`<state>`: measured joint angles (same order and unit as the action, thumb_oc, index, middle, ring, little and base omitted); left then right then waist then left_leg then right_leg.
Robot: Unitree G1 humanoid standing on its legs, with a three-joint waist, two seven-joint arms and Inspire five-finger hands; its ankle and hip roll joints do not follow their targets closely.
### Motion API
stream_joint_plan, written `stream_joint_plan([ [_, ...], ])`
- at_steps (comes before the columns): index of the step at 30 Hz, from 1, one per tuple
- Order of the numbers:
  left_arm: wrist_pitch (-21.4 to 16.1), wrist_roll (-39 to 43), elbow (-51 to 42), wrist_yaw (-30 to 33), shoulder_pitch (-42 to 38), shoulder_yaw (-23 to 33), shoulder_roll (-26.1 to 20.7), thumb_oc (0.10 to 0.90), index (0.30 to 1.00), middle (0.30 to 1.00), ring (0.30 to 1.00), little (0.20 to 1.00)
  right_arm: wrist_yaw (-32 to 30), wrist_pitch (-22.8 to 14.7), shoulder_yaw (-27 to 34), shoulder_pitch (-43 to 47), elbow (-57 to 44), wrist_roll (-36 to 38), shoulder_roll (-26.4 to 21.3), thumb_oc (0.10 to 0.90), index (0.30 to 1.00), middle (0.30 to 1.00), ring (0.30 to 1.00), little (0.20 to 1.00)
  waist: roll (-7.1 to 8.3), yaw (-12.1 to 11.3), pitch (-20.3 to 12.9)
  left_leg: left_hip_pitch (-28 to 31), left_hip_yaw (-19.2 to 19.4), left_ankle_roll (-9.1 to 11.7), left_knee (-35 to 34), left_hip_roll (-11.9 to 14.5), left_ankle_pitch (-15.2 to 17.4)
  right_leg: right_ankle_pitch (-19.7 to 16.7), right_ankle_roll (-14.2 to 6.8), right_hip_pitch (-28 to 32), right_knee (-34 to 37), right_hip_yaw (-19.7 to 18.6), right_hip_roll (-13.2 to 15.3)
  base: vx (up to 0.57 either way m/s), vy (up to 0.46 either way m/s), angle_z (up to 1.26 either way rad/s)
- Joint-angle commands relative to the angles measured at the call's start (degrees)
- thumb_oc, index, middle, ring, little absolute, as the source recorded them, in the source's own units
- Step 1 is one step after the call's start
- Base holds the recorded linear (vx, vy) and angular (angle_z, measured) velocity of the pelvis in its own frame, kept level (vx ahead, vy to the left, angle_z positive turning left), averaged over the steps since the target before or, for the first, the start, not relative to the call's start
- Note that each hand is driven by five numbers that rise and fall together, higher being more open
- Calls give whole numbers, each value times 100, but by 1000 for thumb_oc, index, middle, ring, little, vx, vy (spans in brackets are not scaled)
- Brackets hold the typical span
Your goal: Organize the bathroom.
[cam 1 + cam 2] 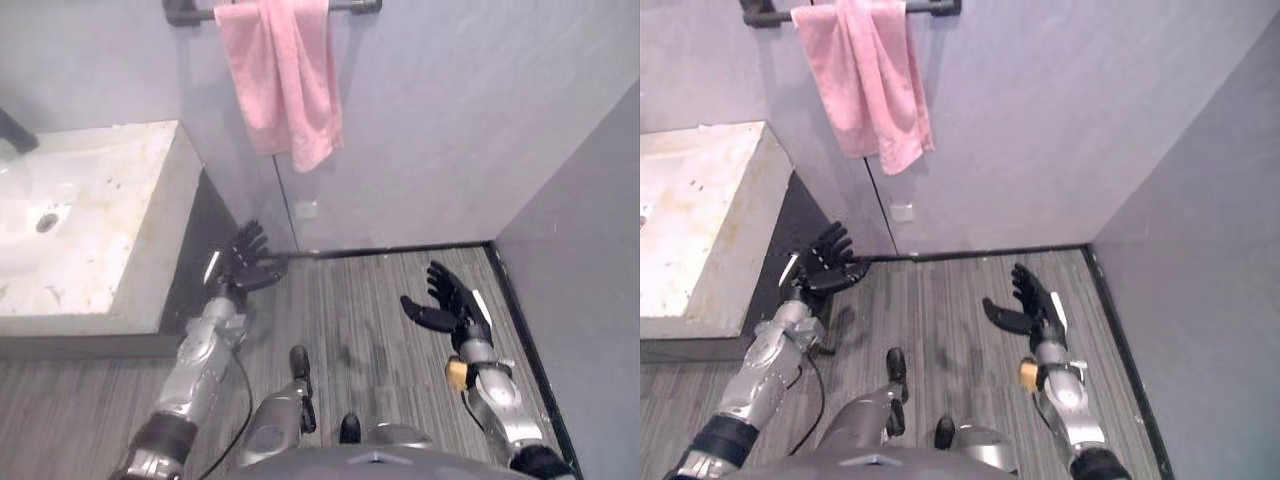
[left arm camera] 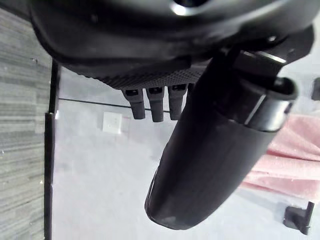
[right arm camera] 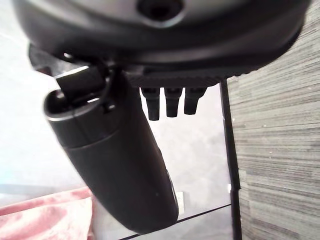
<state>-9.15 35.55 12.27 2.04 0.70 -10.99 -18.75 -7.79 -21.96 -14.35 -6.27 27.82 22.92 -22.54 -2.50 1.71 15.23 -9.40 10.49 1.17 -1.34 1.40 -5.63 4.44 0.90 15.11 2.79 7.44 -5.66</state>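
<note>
A pink towel (image 1: 280, 75) hangs over a dark rail (image 1: 190, 12) high on the grey wall, one corner drooping lower. My left hand (image 1: 243, 262) is raised beside the sink cabinet, fingers straight and spread, holding nothing. My right hand (image 1: 447, 303) floats over the striped floor to the right, open too, thumb apart from the fingers. Both hands are well below the towel. In the wrist views the left hand's thumb (image 2: 215, 165) and the right hand's thumb (image 3: 117, 165) point toward the wall, with the pink towel (image 2: 295, 160) at the edge.
A pale stone sink counter (image 1: 120, 190) with a drain (image 1: 46, 222) stands at the left on a dark cabinet (image 1: 205, 235). A small white outlet plate (image 1: 307, 210) sits low on the wall. A side wall (image 1: 590, 300) closes the right.
</note>
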Motion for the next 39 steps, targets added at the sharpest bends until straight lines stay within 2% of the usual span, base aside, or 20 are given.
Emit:
stream_joint_plan([
  [1, -270, -275, -898, -177, 18, -121, -493, 800, 900, 900, 900, 900, -12, -639, 68, -44, -528, 101, 65, 800, 900, 900, 900, 900, 177, -115, -781, 390, -174, -161, -366, -177, -71, 399, -435, -184, -970, -191, 563, 372, 175, -37],
  [3, -229, -64, -966, -307, 27, -264, -610, 800, 900, 900, 900, 900, -104, -722, 69, -79, -481, -25, 193, 800, 900, 900, 900, 900, 201, -61, -834, 538, -316, -355, -366, -305, 32, 7, -690, -584, -1751, -99, 781, 211, 154, -29],
  [4, -225, -72, -991, -303, 32, -290, -608, 800, 900, 900, 900, 900, -126, -727, 67, -77, -486, -37, 199, 800, 900, 900, 900, 900, 181, -64, -840, 552, -349, -382, -366, -309, 35, -115, -717, -689, -1929, -76, 819, 180, 204, -6],
  [5, -319, -68, -1084, -359, 43, -412, -664, 800, 900, 900, 900, 900, -246, -788, 75, -86, -530, -151, 255, 800, 900, 900, 900, 900, 122, -43, -809, 687, -439, -502, -366, -358, 98, -469, -790, -1120, -2864, -16, 1023, 144, 180, 4],
  [7, -335, -46, -1132, -758, 48, -469, -691, 800, 900, 900, 900, 900, -368, -819, 114, -126, -697, -187, 230, 800, 900, 900, 900, 900, 74, 0, -735, 815, -544, -548, -366, -390, 174, -691, -776, -1611, -3756, -131, 1016, 153, 152, 6],
  [8, -306, -303, -1231, -797, -17, -556, -753, 800, 900, 900, 900, 900, -443, -858, 127, -66, -710, -245, 211, 800, 900, 900, 900, 900, 72, -11, -701, 892, -561, -540, -366, -396, 207, -654, -719, -1808, -3816, -69, 1102, 116, 60, 15],
  [9, -297, -344, -1278, -723, -69, -632, -808, 800, 900, 900, 900, 900, -502, -868, 98, 8, -712, -273, 187, 800, 900, 900, 900, 900, 72, -28, -680, 913, -554, -518, -366, -381, 199, -588, -691, -1822, -3652, 12, 1170, 96, 7, 36],
  [11, -251, -314, -1343, -541, -197, -731, -885, 800, 900, 900, 900, 900, -642, -915, -12, 187, -788, -296, 124, 800, 900, 900, 900, 900, 84, -92, -639, 963, -498, -434, -366, -309, 193, -442, -630, -1709, -2727, 296, 1358, 86, -61, 35],
  [12, -253, -287, -1355, -413, -230, -724, -926, 800, 900, 900, 900, 900, -680, -968, -56, 255, -854, -374, 94, 800, 900, 900, 900, 900, 100, -117, -624, 1020, -408, -371, -366, -250, 224, -452, -646, -1608, -1960, 445, 1428, 84, -156, 5],
  [13, -465, -478, -1331, -314, -253, -678, -1022, 800, 900, 900, 900, 900, -742, -1003, -103, 251, -1080, -528, -23, 800, 900, 900, 900, 900, 151, -78, -599, 1070, -331, -312, -366, -219, 288, -488, -716, -1552, -1009, 369, 1246, 52, -133, -5],
  [14, -466, -479, -1331, -313, -251, -678, -1022, 800, 900, 900, 900, 900, -743, -1001, -103, 249, -1083, -529, -23, 800, 900, 900, 900, 900, 149, -79, -598, 1074, -330, -311, -366, -216, 290, -498, -714, -1541, -991, 369, 1241, 29, -132, -9],
  [17, -504, -456, -1432, -173, -134, -606, -1049, 800, 900, 900, 900, 900, -740, -1006, -219, 282, -1257, -466, -179, 800, 900, 900, 900, 900, 266, -118, -633, 1118, -278, -294, -366, -185, 372, -523, -796, -1482, -653, 436, 1152, 42, -104, 2],
  [19, -568, -449, -1462, -235, 18, -595, -987, 800, 900, 900, 900, 900, -504, -925, -282, 337, -1225, -360, -214, 800, 900, 900, 900, 900, 326, -169, -731, 1147, -351, -258, -366, -167, 386, -577, -793, -1361, -395, 456, 1124, 92, -66, -4],
  [23, -658, -378, -1713, -273, 356, -468, -961, 800, 900, 900, 900, 900, -428, -872, -355, 232, -1452, -414, -262, 800, 900, 900, 900, 900, 342, -195, -876, 1155, -396, -239, -366, -165, 461, -579, -766, -1212, -151, 452, 1107, 89, -37, -14],
  [29, -1022, -607, -1923, 272, 510, -278, -1004, 800, 900, 900, 900, 900, -592, -977, -390, 103, -1865, -750, -389, 800, 900, 900, 900, 900, 366, -201, -978, 1129, -429, -230, -366, -180, 528, -590, -770, -1137, 51, 461, 1115, 20, -22, -7],
  [32, -1432, -1144, -2019, 1339, 544, -8, -941, 800, 900, 900, 900, 900, -716, -959, -388, 182, -1849, -876, -385, 800, 900, 900, 900, 900, 427, -280, -1016, 1108, -534, -189, -366, -182, 557, -615, -773, -1080, 177, 495, 1121, -1, -41, 0],
  [37, -1946, -1633, -2379, 1654, 696, 405, -909, 800, 900, 900, 900, 900, -735, -767, -359, 78, -1894, -826, -360, 800, 900, 900, 900, 900, 507, -348, -1064, 1115, -619, -152, -366, -166, 574, -612, -763, -1051, 191, 497, 1118, 13, -38, 12],
  [39, -2030, -1806, -2484, 1781, 668, 439, -943, 800, 900, 900, 900, 900, -718, -747, -375, 55, -1871, -745, -354, 800, 900, 900, 900, 900, 523, -348, -1073, 1115, -621, -145, -366, -163, 585, -616, -775, -1050, 195, 506, 1126, 6, -16, 15],
])
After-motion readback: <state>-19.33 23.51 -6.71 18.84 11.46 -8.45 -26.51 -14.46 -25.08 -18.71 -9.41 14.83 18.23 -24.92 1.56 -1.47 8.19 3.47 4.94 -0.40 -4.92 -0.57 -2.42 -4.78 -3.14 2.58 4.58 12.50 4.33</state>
